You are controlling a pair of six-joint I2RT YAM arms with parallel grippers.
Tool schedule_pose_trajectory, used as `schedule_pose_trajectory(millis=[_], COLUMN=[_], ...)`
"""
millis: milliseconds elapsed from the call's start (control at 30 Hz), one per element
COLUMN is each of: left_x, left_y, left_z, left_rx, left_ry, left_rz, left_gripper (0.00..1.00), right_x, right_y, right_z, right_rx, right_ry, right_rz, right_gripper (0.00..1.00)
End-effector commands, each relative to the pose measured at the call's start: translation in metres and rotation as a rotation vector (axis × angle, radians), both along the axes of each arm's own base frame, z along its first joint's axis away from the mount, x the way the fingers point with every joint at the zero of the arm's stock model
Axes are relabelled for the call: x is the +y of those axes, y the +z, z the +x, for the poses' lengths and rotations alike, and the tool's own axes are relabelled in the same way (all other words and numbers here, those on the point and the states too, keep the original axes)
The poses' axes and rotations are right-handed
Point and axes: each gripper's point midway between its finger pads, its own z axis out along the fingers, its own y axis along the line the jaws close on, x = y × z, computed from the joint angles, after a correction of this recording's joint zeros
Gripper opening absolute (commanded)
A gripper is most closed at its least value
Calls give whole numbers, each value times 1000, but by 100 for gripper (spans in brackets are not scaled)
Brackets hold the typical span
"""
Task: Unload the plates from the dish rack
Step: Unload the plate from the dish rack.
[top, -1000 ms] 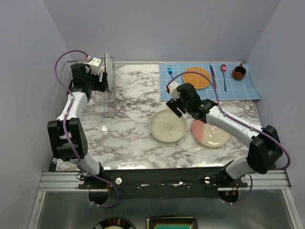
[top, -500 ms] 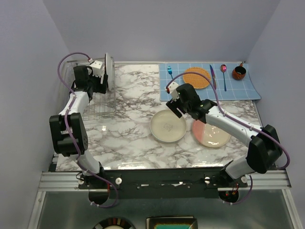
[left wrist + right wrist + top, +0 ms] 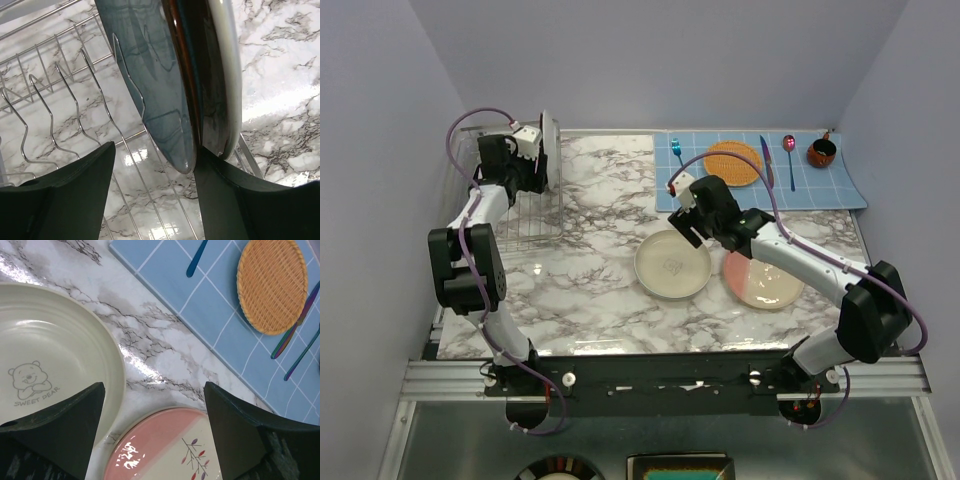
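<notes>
The plate [image 3: 160, 75], upright in the rack [image 3: 530, 215], looks stiff, slick and breakable: pinch its rim where the left gripper [image 3: 156, 150] straddles it, jaws parted; the right gripper [image 3: 154, 387], right of the rack, gapes empty.

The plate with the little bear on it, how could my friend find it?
Look at the marble table, in the middle, where two plates lie flat side by side. Yours is the cream plate on the left, with a small bear drawn inside; the pink-and-cream plate beside it has a twig instead.
</notes>
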Motion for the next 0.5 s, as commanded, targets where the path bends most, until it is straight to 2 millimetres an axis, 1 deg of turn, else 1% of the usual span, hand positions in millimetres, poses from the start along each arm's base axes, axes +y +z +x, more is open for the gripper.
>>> schedule_pose_trajectory(millis=[0,67,100,167,233,300,467], left_x=[-15,-21,-23,-30,-35,-39,-43], left_y=[16,19,19,20,19,17,6], left_z=[8,9,9,10,10,11,15], left_rx=[-50,-56,-54,-54,-51,-48,-24], left_ry=[-76,-98,-107,-137,-160,-173,-183], left_rz=[-35,-39,-39,-37,-31,-23,-15], left_gripper=[68,66,63,61,55,50,44], right_x=[0,0,1,1,0,-1,0], right_y=[-15,-15,-15,-16,-19,-19,-21], right_z=[0,0,0,0,-1,-2,-2], right_rx=[37,38,39,41,48,49,53], right_ry=[-3,-3,0,0,-1,0,2], right_rz=[0,-1,-2,-3,-9,-11,-10], right_gripper=[89,89,89,89,89,89,89])
